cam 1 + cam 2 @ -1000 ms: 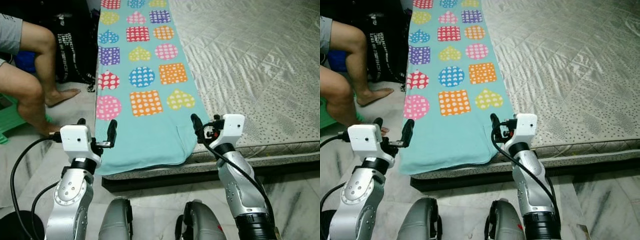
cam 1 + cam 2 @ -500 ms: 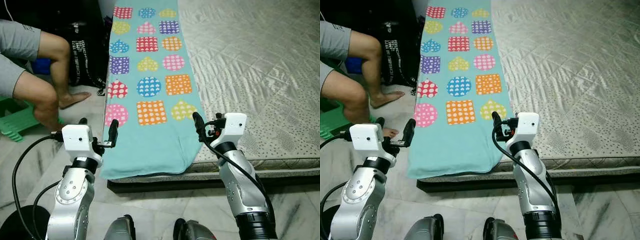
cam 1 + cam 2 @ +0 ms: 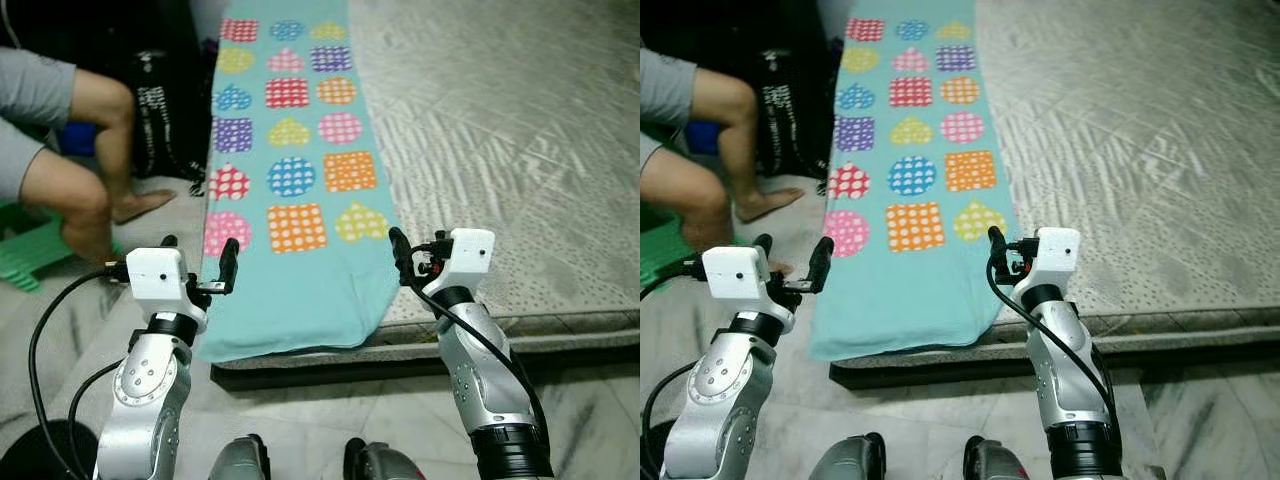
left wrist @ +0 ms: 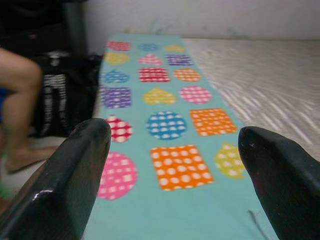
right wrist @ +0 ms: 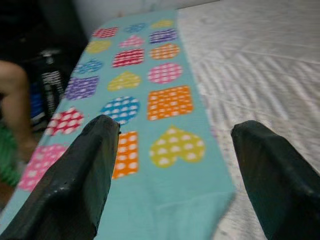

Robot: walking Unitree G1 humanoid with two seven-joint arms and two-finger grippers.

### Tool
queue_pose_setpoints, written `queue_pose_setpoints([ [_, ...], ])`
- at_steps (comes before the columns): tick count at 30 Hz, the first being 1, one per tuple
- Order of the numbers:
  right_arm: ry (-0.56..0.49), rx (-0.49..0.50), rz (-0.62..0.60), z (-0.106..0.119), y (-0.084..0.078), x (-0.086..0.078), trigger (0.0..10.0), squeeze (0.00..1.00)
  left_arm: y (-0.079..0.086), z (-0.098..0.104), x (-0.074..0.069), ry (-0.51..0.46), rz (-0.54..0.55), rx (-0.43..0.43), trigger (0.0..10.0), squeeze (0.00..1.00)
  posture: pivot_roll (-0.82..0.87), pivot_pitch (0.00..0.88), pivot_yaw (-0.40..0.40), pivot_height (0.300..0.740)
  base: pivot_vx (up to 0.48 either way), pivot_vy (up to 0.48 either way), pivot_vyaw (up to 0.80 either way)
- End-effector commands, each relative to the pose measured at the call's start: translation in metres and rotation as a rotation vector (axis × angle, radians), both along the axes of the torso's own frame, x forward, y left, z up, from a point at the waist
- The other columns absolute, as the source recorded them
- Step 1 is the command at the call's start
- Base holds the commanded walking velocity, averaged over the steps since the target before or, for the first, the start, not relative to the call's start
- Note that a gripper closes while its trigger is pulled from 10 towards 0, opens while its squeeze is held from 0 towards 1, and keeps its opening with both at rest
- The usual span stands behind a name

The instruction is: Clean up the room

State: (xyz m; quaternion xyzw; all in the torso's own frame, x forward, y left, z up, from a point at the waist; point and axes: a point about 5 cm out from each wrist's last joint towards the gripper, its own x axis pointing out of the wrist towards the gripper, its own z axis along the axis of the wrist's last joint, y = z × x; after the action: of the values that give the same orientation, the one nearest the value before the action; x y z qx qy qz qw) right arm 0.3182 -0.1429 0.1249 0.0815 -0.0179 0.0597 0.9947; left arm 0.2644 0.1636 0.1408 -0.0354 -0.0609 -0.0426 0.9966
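A long turquoise blanket printed with dotted hearts, circles and squares lies along the left edge of the grey quilted bed. The left tool and right tool, fingers spread, hover at the blanket's near end. A person's bare legs sit left of the blanket.

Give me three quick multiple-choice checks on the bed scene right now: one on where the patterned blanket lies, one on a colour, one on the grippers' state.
1. Where does the blanket lie?
A. Along the bed's left edge
B. On the floor
C. Across the bed's right side

2. What is the blanket's base colour?
A. Red
B. Turquoise
C. Grey

3. How are the left gripper and right gripper?
A. Both shut on the blanket
B. One holds a bag
C. Both open, holding nothing

Answers:
1 A, it runs down the left edge, its near end hanging over.
2 B, turquoise shows between the dotted shapes.
3 C, both wrist views show the fingers wide apart above the blanket.
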Motion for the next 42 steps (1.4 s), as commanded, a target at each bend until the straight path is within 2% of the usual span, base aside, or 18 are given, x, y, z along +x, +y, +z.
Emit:
queue_pose_setpoints([
  [1, 0.016, -0.003, -0.001, -0.0031, 0.0003, 0.0003, 10.0, 0.00, 0.0011, -0.0033, -0.0017, 0.007, -0.005, 0.000, 10.0, 0.00, 0.11, 0.183, 0.016, 0.740, 0.000, 0.000, -0.80],
  [8, 0.011, -0.010, -0.002, -0.0030, -0.0003, 0.0012, 10.0, 0.00, -0.0019, -0.0022, -0.0020, -0.004, -0.034, -0.013, 10.0, 0.00, 0.11, 0.178, 0.015, 0.740, 0.000, 0.000, -0.08],
  [24, 0.005, -0.029, -0.007, -0.0026, -0.0011, 0.0037, 10.0, 0.00, -0.0035, -0.0014, -0.0018, -0.015, -0.054, -0.020, 10.0, 0.00, 0.11, 0.172, 0.012, 0.740, 0.326, 0.000, 0.00],
  [34, 0.013, -0.034, -0.028, -0.0058, -0.0048, 0.0035, 10.0, 0.00, -0.0029, -0.0025, -0.0022, -0.006, -0.048, -0.015, 10.0, 0.00, 0.11, 0.180, 0.014, 0.740, 0.343, 0.000, -0.04],
  [42, 0.017, -0.044, -0.040, -0.0086, -0.0089, 0.0027, 10.0, 0.00, -0.0019, -0.0074, -0.0009, 0.022, -0.004, -0.032, 10.0, 0.00, 0.11, 0.181, 0.015, 0.740, 0.000, 0.000, 0.00],
])
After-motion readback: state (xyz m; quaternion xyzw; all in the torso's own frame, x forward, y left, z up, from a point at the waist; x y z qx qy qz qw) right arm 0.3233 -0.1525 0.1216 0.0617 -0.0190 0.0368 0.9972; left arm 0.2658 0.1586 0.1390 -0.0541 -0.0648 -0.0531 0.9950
